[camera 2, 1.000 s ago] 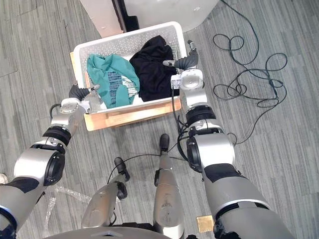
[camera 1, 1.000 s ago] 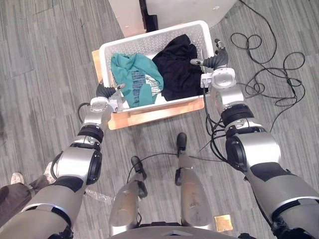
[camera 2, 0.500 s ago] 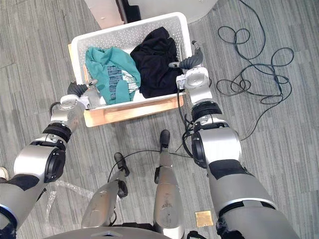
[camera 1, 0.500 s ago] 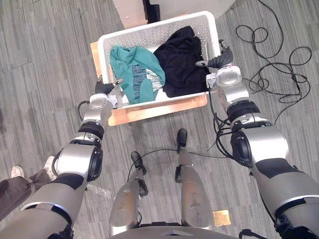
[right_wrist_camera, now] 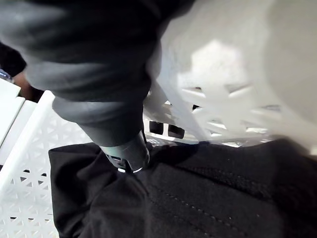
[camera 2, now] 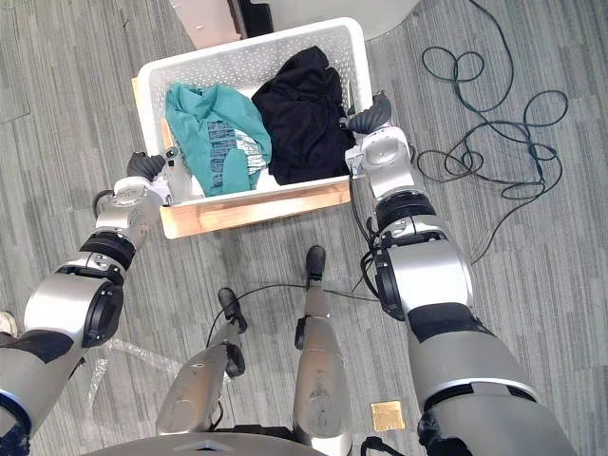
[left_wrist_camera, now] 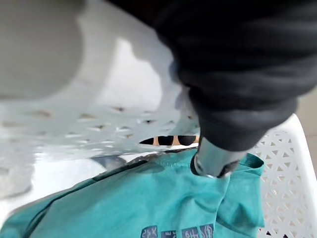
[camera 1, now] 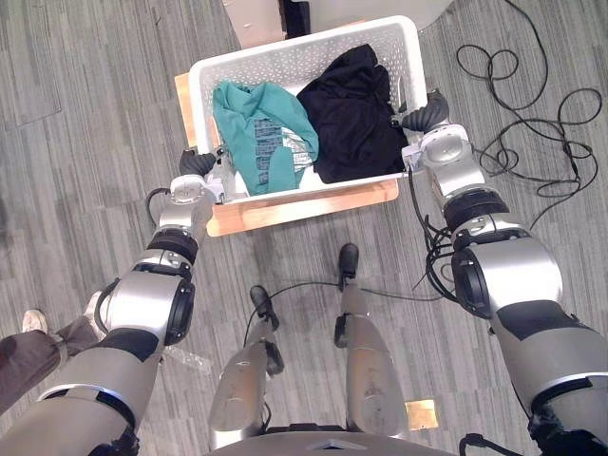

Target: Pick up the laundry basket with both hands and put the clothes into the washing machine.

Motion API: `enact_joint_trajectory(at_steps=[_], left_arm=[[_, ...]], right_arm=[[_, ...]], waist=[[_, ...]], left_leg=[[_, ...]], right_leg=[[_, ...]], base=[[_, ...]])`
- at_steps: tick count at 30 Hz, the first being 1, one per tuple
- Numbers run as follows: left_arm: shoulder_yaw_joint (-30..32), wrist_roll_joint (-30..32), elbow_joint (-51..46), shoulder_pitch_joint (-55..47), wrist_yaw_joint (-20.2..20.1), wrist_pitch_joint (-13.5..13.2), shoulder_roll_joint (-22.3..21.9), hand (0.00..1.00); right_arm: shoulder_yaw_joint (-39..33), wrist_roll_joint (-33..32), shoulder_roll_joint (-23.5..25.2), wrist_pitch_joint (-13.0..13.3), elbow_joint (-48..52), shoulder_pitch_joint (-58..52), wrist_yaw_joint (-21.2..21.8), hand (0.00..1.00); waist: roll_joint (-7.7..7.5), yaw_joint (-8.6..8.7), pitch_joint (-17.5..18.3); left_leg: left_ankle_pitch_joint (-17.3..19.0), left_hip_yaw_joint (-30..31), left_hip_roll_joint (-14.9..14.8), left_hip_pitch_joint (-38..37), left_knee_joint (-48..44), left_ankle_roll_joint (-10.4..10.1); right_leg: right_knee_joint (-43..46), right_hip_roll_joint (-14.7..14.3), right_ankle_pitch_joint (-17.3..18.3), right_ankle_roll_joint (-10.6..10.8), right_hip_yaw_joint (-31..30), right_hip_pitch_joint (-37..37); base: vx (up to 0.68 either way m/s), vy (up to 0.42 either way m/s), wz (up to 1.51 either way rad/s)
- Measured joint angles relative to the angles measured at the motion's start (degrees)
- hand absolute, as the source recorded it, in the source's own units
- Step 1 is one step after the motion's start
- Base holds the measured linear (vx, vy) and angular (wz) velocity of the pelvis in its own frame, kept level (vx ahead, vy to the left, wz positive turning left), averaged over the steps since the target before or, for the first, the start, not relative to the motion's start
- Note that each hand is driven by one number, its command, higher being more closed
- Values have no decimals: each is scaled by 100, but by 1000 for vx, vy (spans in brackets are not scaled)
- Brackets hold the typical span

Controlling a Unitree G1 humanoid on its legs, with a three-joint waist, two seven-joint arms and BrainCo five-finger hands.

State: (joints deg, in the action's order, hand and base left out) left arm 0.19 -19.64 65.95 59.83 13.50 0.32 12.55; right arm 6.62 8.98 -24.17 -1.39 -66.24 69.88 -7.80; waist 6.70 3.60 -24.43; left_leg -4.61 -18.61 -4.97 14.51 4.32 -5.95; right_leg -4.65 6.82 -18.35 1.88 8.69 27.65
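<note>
A white perforated laundry basket [camera 1: 285, 68] sits on a low wooden platform [camera 1: 304, 203]. Inside lie a teal garment [camera 1: 261, 133] on the left and a black garment [camera 1: 351, 114] on the right. My left hand [camera 1: 195, 163] grips the basket's left rim; in the left wrist view its thumb [left_wrist_camera: 213, 158] hooks over the rim [left_wrist_camera: 124, 99] onto the teal cloth [left_wrist_camera: 148, 203]. My right hand [camera 1: 427, 112] grips the right rim, its thumb [right_wrist_camera: 124, 148] over the rim [right_wrist_camera: 223, 89] and touching the black cloth [right_wrist_camera: 198, 198]. The other fingers are hidden under the rim.
A pale cabinet [camera 1: 252, 19] and a white rounded appliance [camera 2: 380, 11] stand just beyond the basket. A person's leg and shoe [camera 1: 33, 323] are at the lower left. Clear plastic wrap [camera 1: 185, 361] lies on the grey plank floor.
Both hands have closed on the basket's rims: the thumbs that stuck out above the basket now hook over the edges. The camera has shifted slightly; the basket still rests on the platform.
</note>
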Motion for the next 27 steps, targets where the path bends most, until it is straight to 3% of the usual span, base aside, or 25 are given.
enact_joint_trajectory(at_steps=[4,12,16,19,22,27], left_arm=[[-118,11,16,-20,59,189,-22,100],[-178,10,60,-203,67,302,-47,100],[-401,9,11,-413,66,350,-56,100],[-816,7,-473,-901,35,363,105,100],[-1138,6,-1172,-1632,-97,373,494,100],[-1157,-176,-2306,-2946,-335,359,1025,100]], right_arm=[[-4,-41,32,1,10,-143,-17,100],[-107,-434,161,-11,64,-445,-39,100],[-108,-580,178,-172,226,-902,-39,100],[-91,-906,289,-291,304,-1322,-31,100],[241,-1053,359,-417,1094,-2068,87,100],[399,-1349,539,-468,2363,-3205,160,100]], waist=[[1,-6,1],[1,-13,1],[1,-18,1],[3,0,2],[7,9,8],[-4,-10,91]], left_leg=[[1,6,-1,-117,1,0],[2,-5,-17,-320,1,-1],[10,51,-18,-588,-1,-9],[37,177,-51,-801,-37,-14],[177,302,-112,-957,-255,-39],[399,454,-242,-1168,-564,-93]], right_leg=[[-1,-1,1,0,4,-125],[0,-25,5,-2,2,-321],[-1,-2,25,-8,66,-629],[-1,-11,78,-8,189,-932],[-2,-40,163,-1,298,-1252],[-4,-144,253,2,462,-1687]], base=[[34,37,0],[20,24,-1],[40,48,6],[12,45,17],[8,27,13],[28,13,12]])
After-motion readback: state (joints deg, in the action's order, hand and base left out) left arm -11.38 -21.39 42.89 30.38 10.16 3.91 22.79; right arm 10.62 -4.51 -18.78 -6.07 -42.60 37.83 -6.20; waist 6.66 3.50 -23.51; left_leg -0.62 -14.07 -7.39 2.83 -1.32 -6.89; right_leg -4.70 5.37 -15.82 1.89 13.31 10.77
